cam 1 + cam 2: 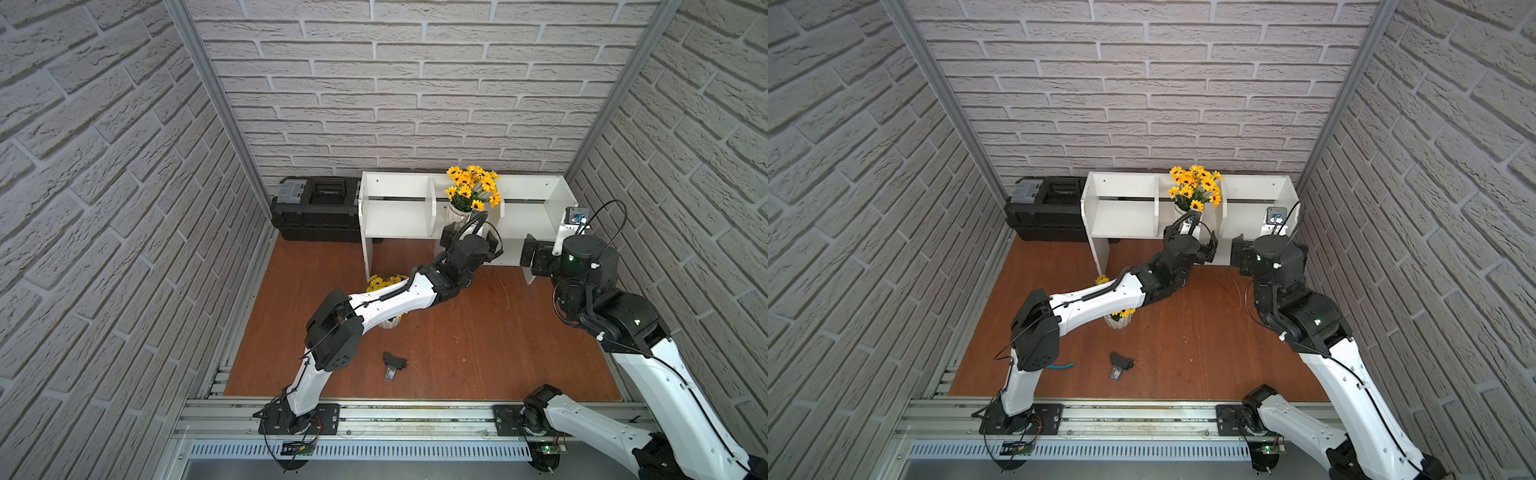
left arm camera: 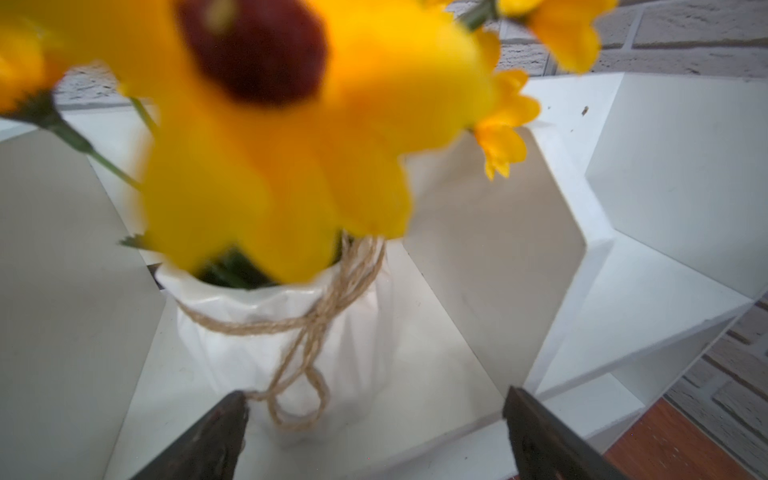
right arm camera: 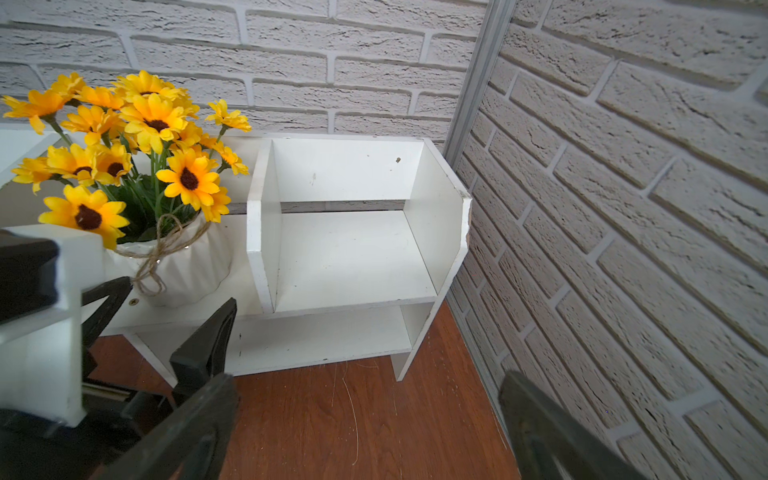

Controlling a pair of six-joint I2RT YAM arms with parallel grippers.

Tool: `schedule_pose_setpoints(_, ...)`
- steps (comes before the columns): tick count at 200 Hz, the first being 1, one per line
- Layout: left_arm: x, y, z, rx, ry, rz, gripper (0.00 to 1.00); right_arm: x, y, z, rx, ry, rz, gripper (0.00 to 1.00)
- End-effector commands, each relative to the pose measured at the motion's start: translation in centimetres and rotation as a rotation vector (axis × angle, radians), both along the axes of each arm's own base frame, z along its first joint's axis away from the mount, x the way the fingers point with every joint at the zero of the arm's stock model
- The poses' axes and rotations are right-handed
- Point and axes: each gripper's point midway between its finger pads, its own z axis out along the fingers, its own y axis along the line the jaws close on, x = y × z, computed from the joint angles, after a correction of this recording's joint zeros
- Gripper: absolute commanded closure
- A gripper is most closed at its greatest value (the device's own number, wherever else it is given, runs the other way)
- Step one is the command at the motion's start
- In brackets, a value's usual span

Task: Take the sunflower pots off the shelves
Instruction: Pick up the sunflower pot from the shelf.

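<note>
A twine-tied sunflower pot (image 1: 458,210) (image 1: 1182,209) (image 2: 266,332) (image 3: 187,266) stands in the middle upper compartment of the white shelves (image 1: 399,208) (image 1: 1125,212) (image 3: 353,257). My left gripper (image 1: 471,237) (image 2: 376,397) (image 3: 162,320) is open right in front of it, one finger on either side of the pot's base; no grip shows. A ribbed sunflower pot (image 1: 390,324) (image 1: 1119,321) stands on the wooden table, mostly hidden under my left arm. My right gripper (image 1: 534,255) (image 3: 368,380) is open and empty by the shelves' right end.
A black toolbox (image 1: 316,208) sits left of the shelves against the back wall. A small black object (image 1: 394,365) lies on the wooden table (image 1: 478,353) near the front. Brick walls close in on both sides; the right wall (image 3: 623,208) is close to my right gripper.
</note>
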Motion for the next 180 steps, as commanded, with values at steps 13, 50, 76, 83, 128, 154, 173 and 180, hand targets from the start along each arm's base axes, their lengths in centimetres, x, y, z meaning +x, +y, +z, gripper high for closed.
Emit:
schedule_pose_setpoints(13,1.5,-0.2,1.9,-0.069,-0.064,0.052,0.02,0.1,0.3,0.0,0.012,-0.015,0.022,0.0)
schedule_pose_setpoints(50,2.7,-0.1,1.9,-0.067,-0.074,0.085,0.02,0.1,0.4,-0.4,0.01,-0.008,0.028,0.0)
schedule_pose_setpoints(76,2.8,1.2,2.3,-0.069,-0.095,0.144,0.02,0.1,0.4,-0.4,0.008,-0.009,0.034,0.0)
schedule_pose_setpoints(83,2.7,1.6,2.6,-0.074,-0.102,0.156,0.02,0.2,0.5,-0.3,0.009,-0.009,0.038,0.0)
schedule_pose_setpoints(128,3.5,3.5,2.6,-0.076,-0.114,0.219,0.02,0.8,1.1,-0.7,0.02,0.002,0.053,0.0)
schedule_pose_setpoints(154,4.5,4.0,2.2,-0.076,-0.117,0.232,0.02,0.9,1.3,-0.9,0.021,0.005,0.061,0.0)
schedule_pose_setpoints(173,5.4,4.2,2.3,-0.084,-0.121,0.232,0.02,1.0,1.4,-1.0,0.021,0.008,0.066,0.0)
schedule_pose_setpoints(180,5.9,4.3,2.3,-0.087,-0.117,0.227,0.02,1.0,1.4,-1.0,0.022,0.008,0.069,0.0)
